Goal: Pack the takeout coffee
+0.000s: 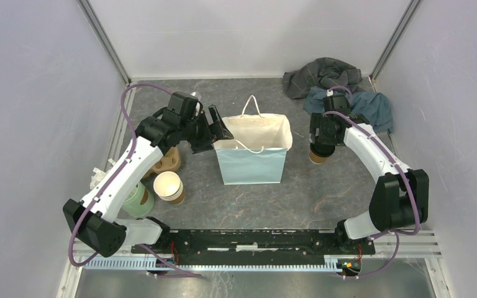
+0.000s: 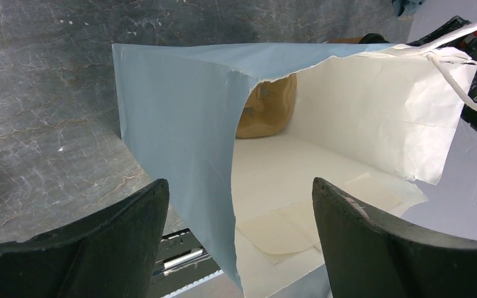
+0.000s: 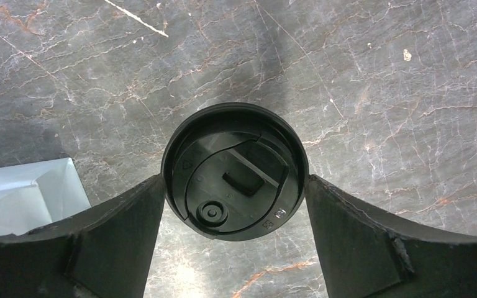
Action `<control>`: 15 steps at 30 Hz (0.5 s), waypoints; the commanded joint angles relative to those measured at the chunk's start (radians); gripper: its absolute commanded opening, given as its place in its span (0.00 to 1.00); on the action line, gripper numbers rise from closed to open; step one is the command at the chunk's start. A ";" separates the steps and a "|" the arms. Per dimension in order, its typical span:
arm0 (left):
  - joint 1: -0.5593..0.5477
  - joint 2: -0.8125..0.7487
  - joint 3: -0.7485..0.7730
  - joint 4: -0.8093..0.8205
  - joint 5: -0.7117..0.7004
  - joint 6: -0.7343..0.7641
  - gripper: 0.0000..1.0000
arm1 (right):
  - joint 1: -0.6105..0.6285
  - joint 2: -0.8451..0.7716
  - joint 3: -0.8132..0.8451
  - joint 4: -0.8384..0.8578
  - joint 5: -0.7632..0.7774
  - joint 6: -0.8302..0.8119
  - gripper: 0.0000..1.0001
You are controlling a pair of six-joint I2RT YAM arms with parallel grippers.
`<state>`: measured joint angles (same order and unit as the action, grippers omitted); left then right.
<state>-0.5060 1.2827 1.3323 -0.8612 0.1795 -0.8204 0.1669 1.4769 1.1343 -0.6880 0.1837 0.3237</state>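
The takeout coffee [image 1: 318, 156], a brown paper cup with a black lid [image 3: 235, 170], stands on the grey table right of the bag. My right gripper [image 1: 320, 141] [image 3: 235, 186] reaches down over it, and both fingers [image 3: 127, 217] are open at the lid's sides. A pale blue paper bag [image 1: 251, 158] with a cream inside and white cord handles stands open at mid-table. My left gripper [image 1: 217, 128] [image 2: 239, 183] is open at the bag's upper left corner, and the bag's blue wall [image 2: 180, 118] runs between its fingers. A brown shape [image 2: 267, 108] shows deep inside the bag.
A stack of lidless brown cups [image 1: 169, 186], a pale green cup [image 1: 138, 200] and a brown cardboard holder [image 1: 168, 160] sit left of the bag under the left arm. Grey cloth [image 1: 326, 74] and blue cloth [image 1: 369, 105] lie at the back right. Walls enclose the table.
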 commanded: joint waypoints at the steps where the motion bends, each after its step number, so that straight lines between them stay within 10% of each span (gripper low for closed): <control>1: 0.002 0.002 0.038 0.025 0.015 0.046 0.91 | -0.005 0.000 -0.013 0.027 0.001 -0.014 0.88; 15: 0.003 -0.007 0.030 0.025 0.013 0.046 0.91 | -0.003 -0.006 -0.026 0.030 0.011 -0.024 0.82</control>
<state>-0.5060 1.2831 1.3323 -0.8604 0.1856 -0.8204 0.1669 1.4769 1.1145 -0.6861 0.1837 0.3107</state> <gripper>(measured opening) 0.907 0.830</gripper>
